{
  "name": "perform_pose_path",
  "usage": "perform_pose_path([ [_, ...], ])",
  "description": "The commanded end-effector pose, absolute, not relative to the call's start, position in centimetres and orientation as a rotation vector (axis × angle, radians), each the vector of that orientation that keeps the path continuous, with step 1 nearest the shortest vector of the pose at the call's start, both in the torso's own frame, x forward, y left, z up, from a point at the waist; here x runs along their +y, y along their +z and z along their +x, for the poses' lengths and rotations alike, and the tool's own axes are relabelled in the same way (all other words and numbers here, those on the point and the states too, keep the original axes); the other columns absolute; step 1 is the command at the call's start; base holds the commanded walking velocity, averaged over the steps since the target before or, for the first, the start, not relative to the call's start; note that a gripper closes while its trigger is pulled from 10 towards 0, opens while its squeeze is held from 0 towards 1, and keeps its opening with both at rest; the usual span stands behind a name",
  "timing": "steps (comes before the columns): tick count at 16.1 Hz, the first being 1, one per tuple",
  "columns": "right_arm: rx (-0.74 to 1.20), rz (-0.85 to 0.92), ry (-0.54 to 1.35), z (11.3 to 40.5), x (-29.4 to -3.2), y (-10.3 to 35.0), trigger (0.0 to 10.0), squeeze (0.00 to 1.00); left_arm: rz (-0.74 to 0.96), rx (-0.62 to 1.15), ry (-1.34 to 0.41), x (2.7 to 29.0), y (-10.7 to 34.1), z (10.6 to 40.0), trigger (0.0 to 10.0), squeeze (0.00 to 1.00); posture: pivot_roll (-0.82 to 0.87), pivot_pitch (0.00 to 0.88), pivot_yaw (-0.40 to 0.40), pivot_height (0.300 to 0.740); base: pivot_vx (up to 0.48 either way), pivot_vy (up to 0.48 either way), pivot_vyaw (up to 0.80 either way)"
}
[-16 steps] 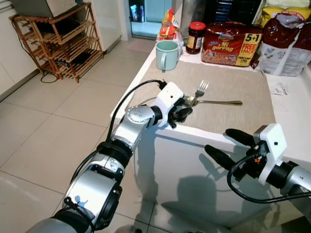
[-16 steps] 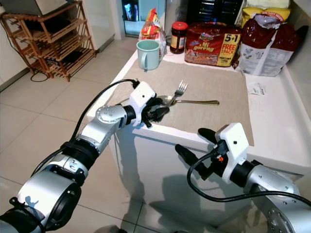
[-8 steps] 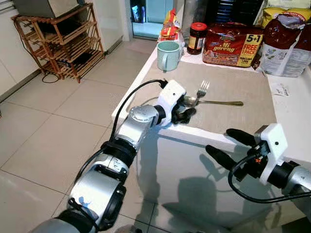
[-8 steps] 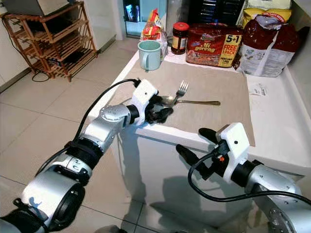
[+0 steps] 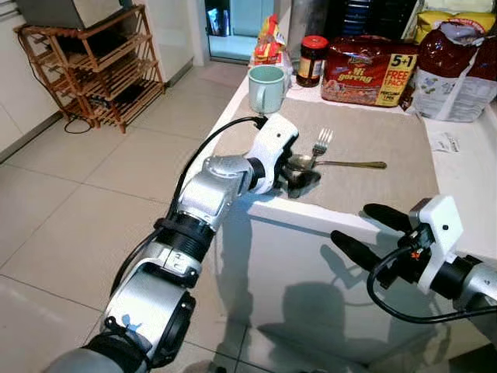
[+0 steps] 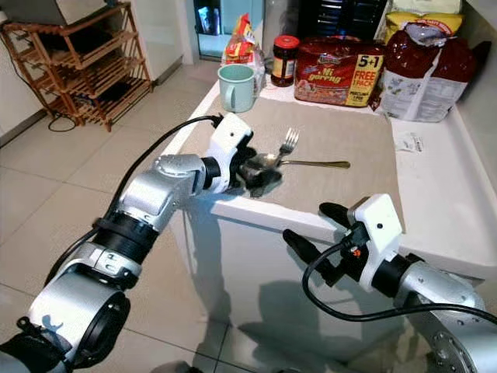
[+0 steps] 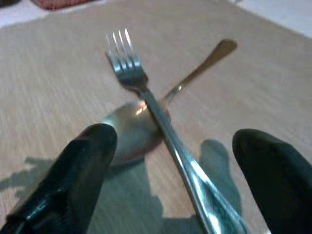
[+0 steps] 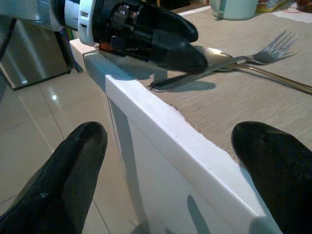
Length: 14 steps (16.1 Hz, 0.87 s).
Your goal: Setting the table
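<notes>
L gripper (image 7: 170,161) at near edge of placemat (image 5: 365,140), fingers spread either side of fork (image 7: 146,97) handle, not pinching. Fork lies across spoon (image 7: 131,129) bowl; spoon handle runs away twd robot's right. R gripper (image 5: 363,231) spread wide, empty, at front edge of white counter (image 5: 466,186). Farther back: green mug (image 5: 266,87), jar (image 5: 313,60), noodle pack (image 5: 369,70), bag (image 5: 458,70). Wooden rack (image 5: 93,66) on floor, well apart.

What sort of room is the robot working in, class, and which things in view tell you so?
Most likely a home kitchen or dining corner: a white counter carries a placemat with a fork and spoon, a mug, a jar and noodle packs, over a tiled floor.
</notes>
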State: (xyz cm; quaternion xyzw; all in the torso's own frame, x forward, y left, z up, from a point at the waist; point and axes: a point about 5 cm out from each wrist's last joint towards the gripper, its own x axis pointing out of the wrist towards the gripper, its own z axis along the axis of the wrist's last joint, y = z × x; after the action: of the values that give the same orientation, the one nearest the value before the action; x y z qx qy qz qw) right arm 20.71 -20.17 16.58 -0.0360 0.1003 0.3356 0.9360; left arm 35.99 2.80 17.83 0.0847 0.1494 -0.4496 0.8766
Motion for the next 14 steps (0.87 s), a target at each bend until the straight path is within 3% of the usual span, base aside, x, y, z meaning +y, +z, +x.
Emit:
perform_pose_path([
  [1,0.194,-0.086,0.686,20.9,-20.3,16.9,10.0,0.0,0.208,0.333,-0.946,2.7,17.8,35.8,10.0,0.86,-0.09,0.0,0.029,0.74,0.0,0.0,0.0],
  [2,0.195,-0.085,0.687,20.9,-20.3,16.9,10.0,0.0,0.197,0.351,-0.954,2.6,17.7,35.6,10.0,0.49,-0.09,0.0,0.029,0.74,0.0,0.0,0.0],
  [3,0.196,-0.084,0.687,20.9,-20.3,16.9,10.0,0.0,0.152,0.375,-0.975,2.4,17.7,35.3,10.0,0.0,-0.09,0.0,0.03,0.74,0.0,0.0,0.0],
  [10,0.198,-0.08,0.691,20.7,-20.1,16.8,10.0,0.0,0.094,0.501,-0.955,2.0,16.3,34.8,9.7,0.0,-0.09,0.0,0.037,0.74,0.0,0.0,0.0],
  [11,0.2,-0.081,0.695,20.7,-20.1,16.7,10.0,0.0,0.107,0.507,-0.94,2.1,16.2,34.8,6.2,0.0,-0.09,0.0,0.037,0.74,0.0,0.0,0.0],
  [12,0.202,-0.082,0.699,20.6,-20.1,16.7,10.0,0.0,0.123,0.51,-0.932,2.3,16.1,34.8,1.6,0.0,-0.09,0.0,0.037,0.74,0.0,0.0,0.0],
  [13,0.204,-0.081,0.701,20.6,-20.1,16.7,10.0,0.0,0.138,0.512,-0.924,2.4,16.0,34.9,0.0,0.0,-0.09,0.0,0.037,0.74,0.0,0.0,0.0],
  [14,0.204,-0.081,0.702,20.6,-20.0,16.7,10.0,0.0,0.131,0.513,-0.923,2.4,16.0,34.9,0.0,0.0,-0.09,0.0,0.036,0.74,0.0,0.0,0.0],
])
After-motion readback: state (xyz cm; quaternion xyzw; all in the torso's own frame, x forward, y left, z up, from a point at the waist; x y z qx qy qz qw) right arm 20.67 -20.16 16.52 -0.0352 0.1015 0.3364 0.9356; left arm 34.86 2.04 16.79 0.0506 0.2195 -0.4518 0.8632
